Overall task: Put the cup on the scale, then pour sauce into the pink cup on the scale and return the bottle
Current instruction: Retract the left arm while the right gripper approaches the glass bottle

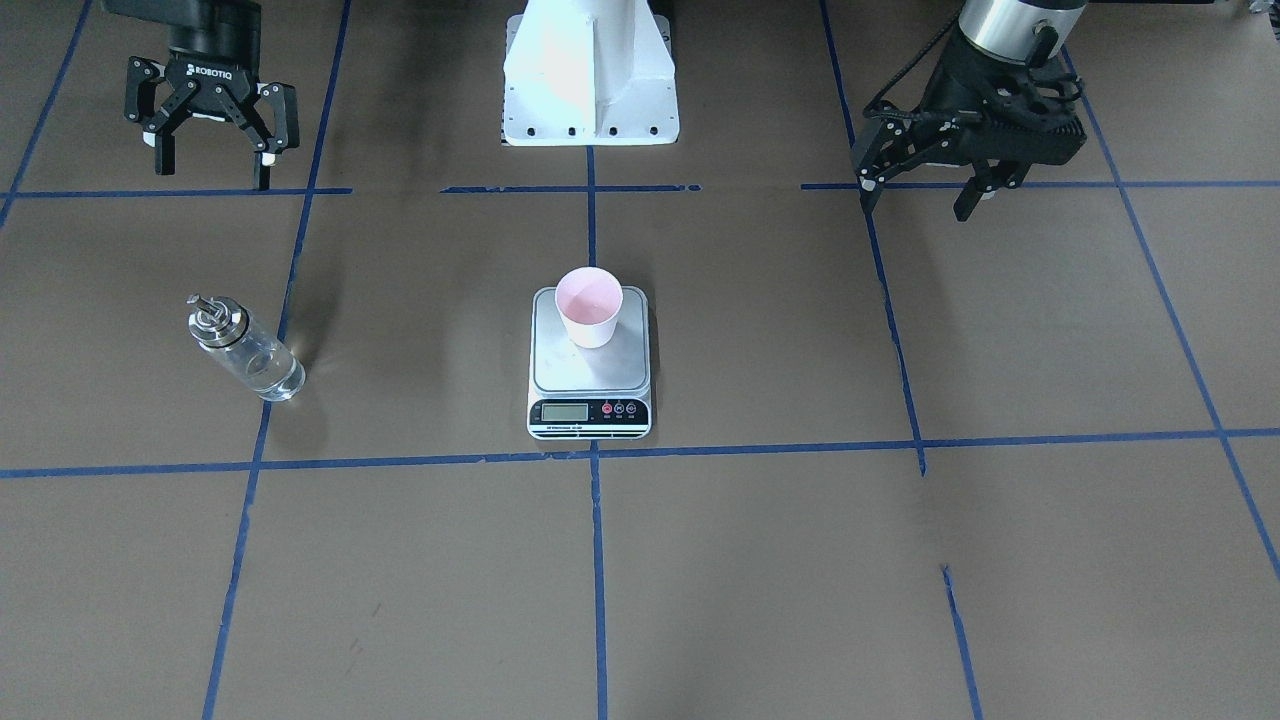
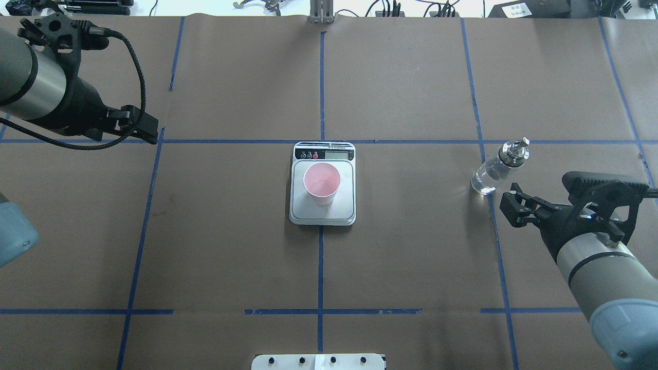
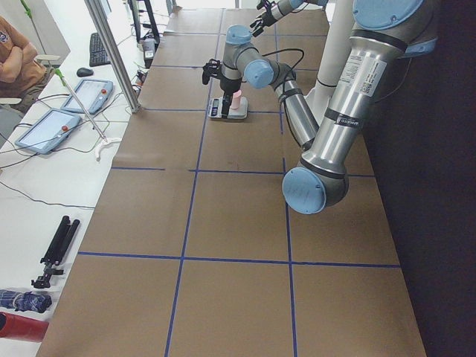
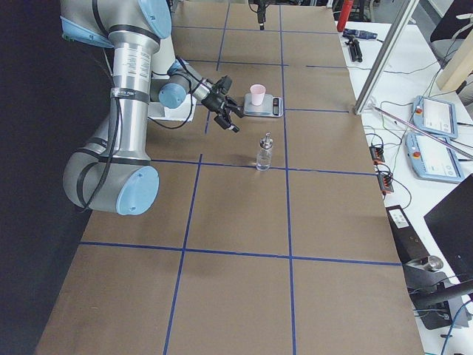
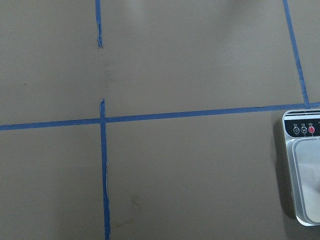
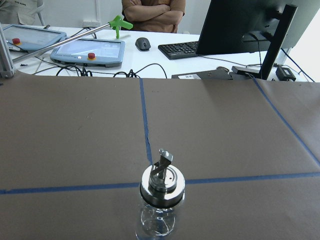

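Though obscure overhead, right tool (image 1: 213,165) agape.

- The right gripper (image 1: 213,165) hung with its jaws spread wide, fingers slanting down, gripping nothing.
- The right arm (image 2: 596,257) came in from the robot's right, its wrist angled forward and inward in the overhead view.
- The left gripper (image 1: 918,195) was tilted to one side, its jaws likewise apart, with nothing between them.
- The left arm (image 2: 41,92) reached in from the robot's left; in the left side view its elbow sat low and the forearm ran away from the camera.
- The two grippers were well apart, one on each side.
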